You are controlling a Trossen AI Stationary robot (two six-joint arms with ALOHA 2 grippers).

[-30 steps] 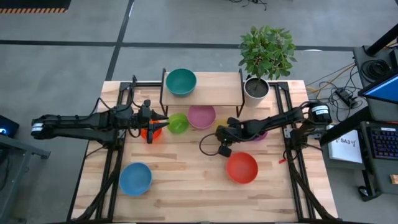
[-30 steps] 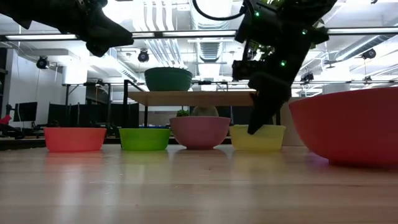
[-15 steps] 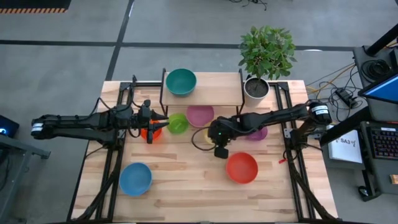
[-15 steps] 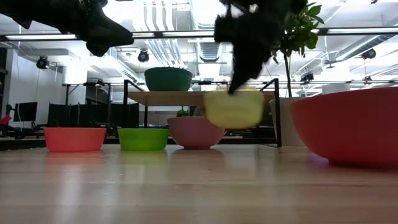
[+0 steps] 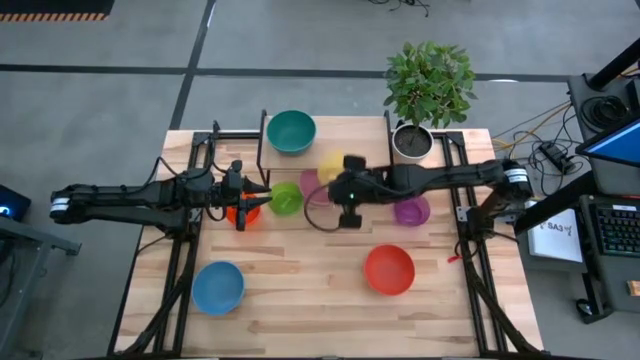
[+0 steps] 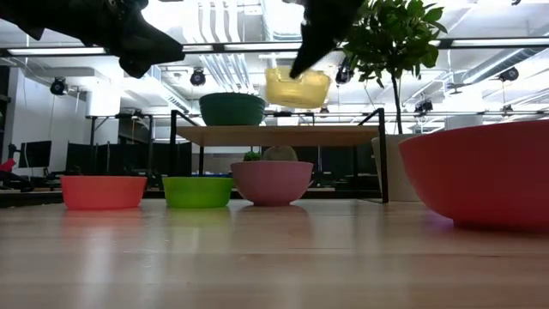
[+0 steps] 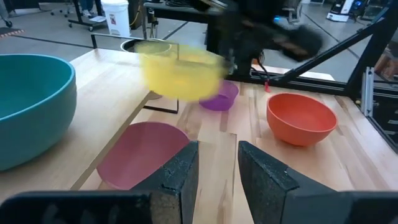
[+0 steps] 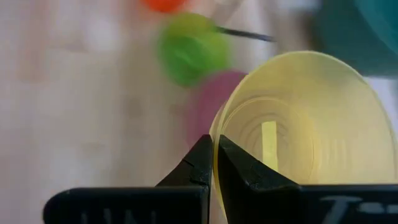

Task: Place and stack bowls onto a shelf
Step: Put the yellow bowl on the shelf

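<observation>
Holding yellow bowl (image 6: 297, 87) in right hand (image 8: 213, 163) above shelf (image 6: 276, 135)

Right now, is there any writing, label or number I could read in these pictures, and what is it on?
Nothing reads clearly.
White sheet beside the table: dark marks, too small to read.
Right pincer: raised letters on its body, cut off and blurred.
White bucket in the room behind: reddish label, too blurred to read.
The yellow bowl it grips: no marking.

glossy plastic yellow bowl (image 6: 297, 87); pale wooden shelf (image 6: 274, 135) top on thin black metal legs
</observation>
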